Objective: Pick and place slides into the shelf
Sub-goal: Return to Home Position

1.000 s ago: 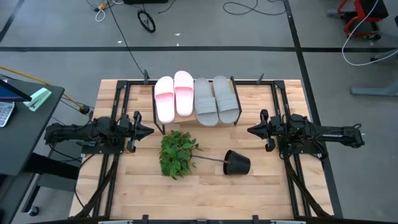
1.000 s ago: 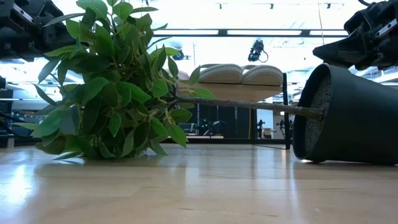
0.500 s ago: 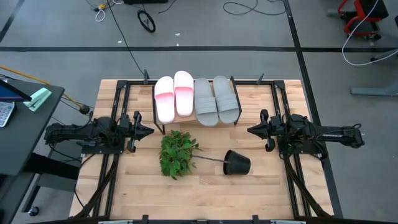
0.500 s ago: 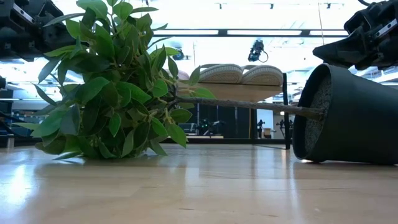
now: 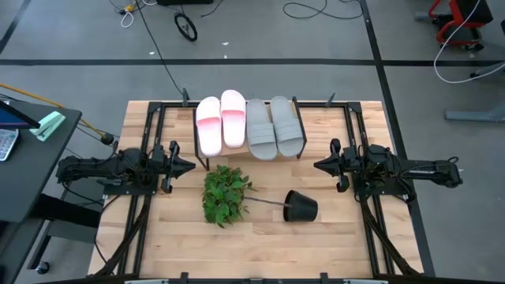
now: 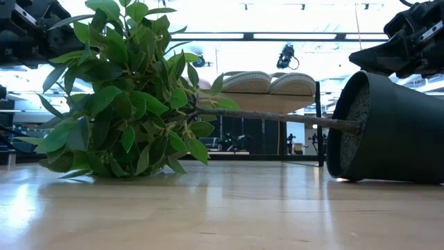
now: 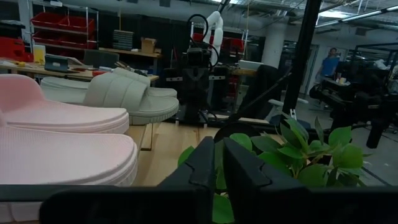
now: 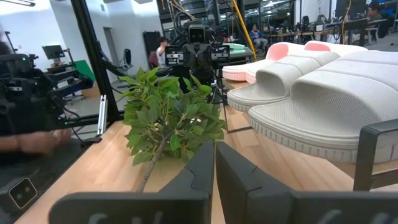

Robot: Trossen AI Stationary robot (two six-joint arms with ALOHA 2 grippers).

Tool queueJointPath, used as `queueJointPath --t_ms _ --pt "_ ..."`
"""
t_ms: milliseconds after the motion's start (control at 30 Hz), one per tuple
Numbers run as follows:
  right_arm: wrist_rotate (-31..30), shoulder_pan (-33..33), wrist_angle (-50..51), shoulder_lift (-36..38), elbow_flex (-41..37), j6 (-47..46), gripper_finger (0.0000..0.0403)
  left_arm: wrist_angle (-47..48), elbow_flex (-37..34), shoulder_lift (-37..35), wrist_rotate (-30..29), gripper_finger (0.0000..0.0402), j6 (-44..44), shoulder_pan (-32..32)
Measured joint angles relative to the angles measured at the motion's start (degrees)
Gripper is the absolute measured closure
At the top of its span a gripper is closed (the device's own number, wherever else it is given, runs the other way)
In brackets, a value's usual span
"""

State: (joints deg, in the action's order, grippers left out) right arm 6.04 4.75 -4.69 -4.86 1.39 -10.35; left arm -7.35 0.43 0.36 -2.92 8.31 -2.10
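Note:
Two pale pink slides (image 5: 209, 126) (image 5: 233, 118) and two grey slides (image 5: 260, 128) (image 5: 286, 125) lie side by side, soles down, on top of the shelf (image 6: 267, 104) at the table's far middle. Its black legs (image 5: 298, 126) stand on the tabletop. In the left wrist view the pink slides (image 7: 62, 143) are nearest; in the right wrist view the grey slides (image 8: 323, 106) are. My left gripper (image 5: 189, 166) hovers left of the shelf, and my right gripper (image 5: 318, 166) hovers right of it. Both point inward, shut and holding nothing.
A fake plant lies toppled on the table's near middle: the black pot (image 5: 301, 207) on its side, the leafy top (image 5: 226, 193) just in front of the shelf. Black rails (image 5: 150, 134) (image 5: 357, 130) run along both sides. A dark side table (image 5: 31, 150) stands at the left.

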Motion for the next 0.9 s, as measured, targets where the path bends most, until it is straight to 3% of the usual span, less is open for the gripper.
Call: queueJointPath --t_ms 533,900 --pt "0.0 0.0 0.0 0.0 0.0 0.0 0.038 0.0 0.0 0.0 0.0 0.0379 0.0 0.0" --pt "0.0 0.0 0.0 0.0 0.0 0.0 0.038 0.0 0.0 0.0 0.0 0.0362 0.0 0.0"
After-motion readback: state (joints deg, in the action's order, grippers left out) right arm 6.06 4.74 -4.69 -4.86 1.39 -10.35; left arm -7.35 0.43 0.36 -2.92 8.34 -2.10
